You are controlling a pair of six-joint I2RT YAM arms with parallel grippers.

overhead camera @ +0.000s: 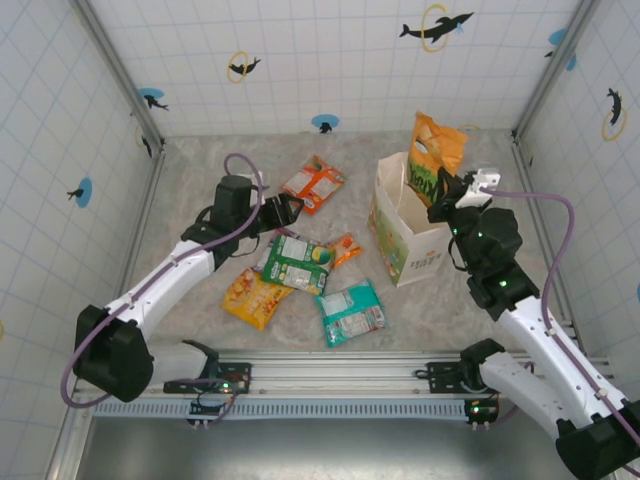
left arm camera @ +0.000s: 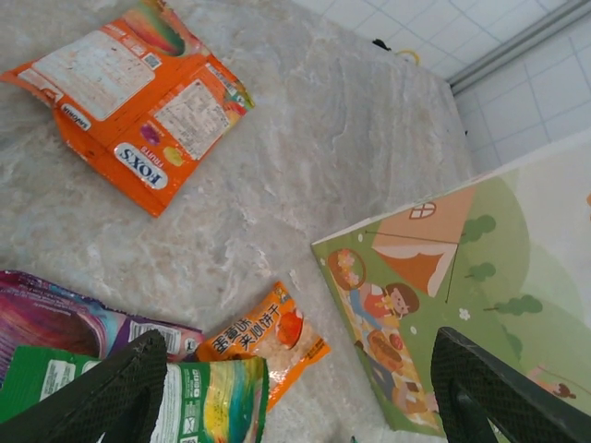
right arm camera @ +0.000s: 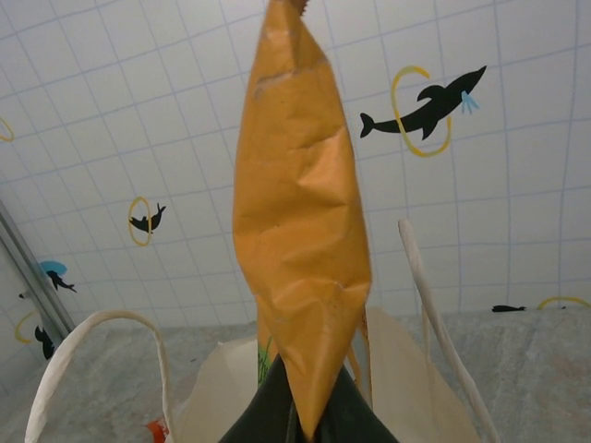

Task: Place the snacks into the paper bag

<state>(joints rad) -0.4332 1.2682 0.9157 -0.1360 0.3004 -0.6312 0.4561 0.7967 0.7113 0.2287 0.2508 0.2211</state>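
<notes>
The paper bag (overhead camera: 405,238) stands upright on the right half of the counter (overhead camera: 195,175), mouth open. The right claw (right arm camera: 305,415) is clamped on the lower edge of a tall orange packet (overhead camera: 436,150), holding it upright over the far right part of the bag's mouth. From the right wrist, the packet rises between the bag's two white loop handles (right arm camera: 427,305). The left claw (overhead camera: 288,211) hangs over the middle of the counter with its fingers (left arm camera: 102,397) spread wide and nothing between them. Just beyond it lies an orange-white packet (overhead camera: 314,184), flat, with its printed back up. Nearer than that claw is a green packet (overhead camera: 297,262), lying across a purple packet (left arm camera: 55,318) that pokes out on its left. A small orange packet (overhead camera: 345,248) sits between the green one and the bag's illustrated side. Nearest the arms, a yellow-orange packet (overhead camera: 257,298) lies on the left and a teal packet (overhead camera: 351,312) on the right, apart from each other.
</notes>
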